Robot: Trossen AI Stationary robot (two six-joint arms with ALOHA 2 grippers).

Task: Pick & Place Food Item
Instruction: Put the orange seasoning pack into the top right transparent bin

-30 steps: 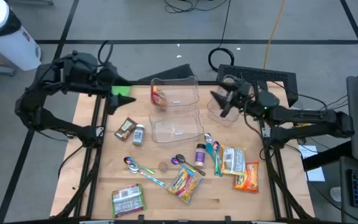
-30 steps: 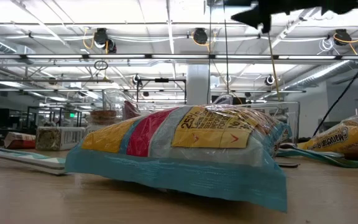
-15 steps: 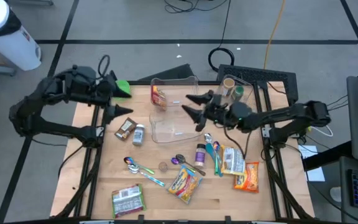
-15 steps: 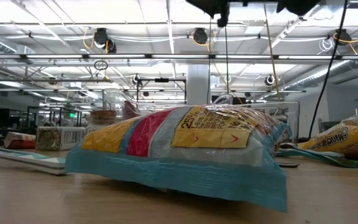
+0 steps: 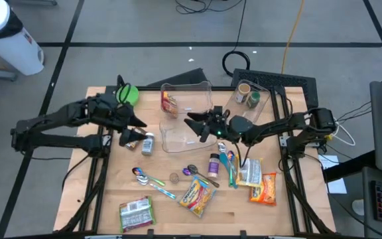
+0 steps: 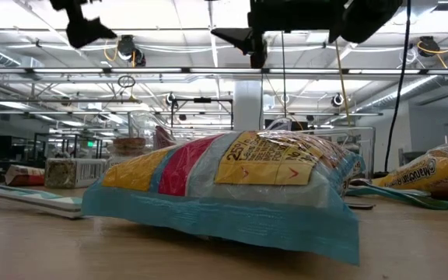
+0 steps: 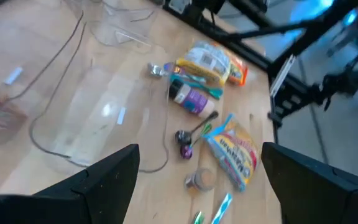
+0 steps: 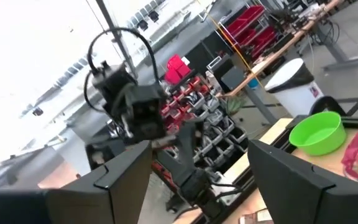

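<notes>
Several food packets lie flat on the wooden table: a yellow-and-red one (image 5: 197,196), which fills the low view (image 6: 224,187), a green one (image 5: 136,214), a brown one (image 5: 134,136) and two at the right (image 5: 249,171). A red packet (image 5: 170,101) lies in the far clear container (image 5: 186,98). My left gripper (image 5: 136,125) is open and empty, high above the brown packet; it also shows in its wrist view (image 7: 199,155). My right gripper (image 5: 194,126) is open and empty, high over the near clear container (image 5: 188,136), and points toward the left arm (image 8: 201,149).
A green bowl (image 5: 128,94) stands at the far left corner. A third clear container (image 5: 247,96) with jars is at the far right. A small can (image 5: 148,143), a purple bottle (image 5: 213,161) and several spoons (image 5: 152,182) lie mid-table.
My right gripper has swung from the far-right container toward the table's left, and now stands over the two middle containers. My left gripper has come from beside the far left corner toward the right and near, over the brown packet. Nothing on the table has moved.
</notes>
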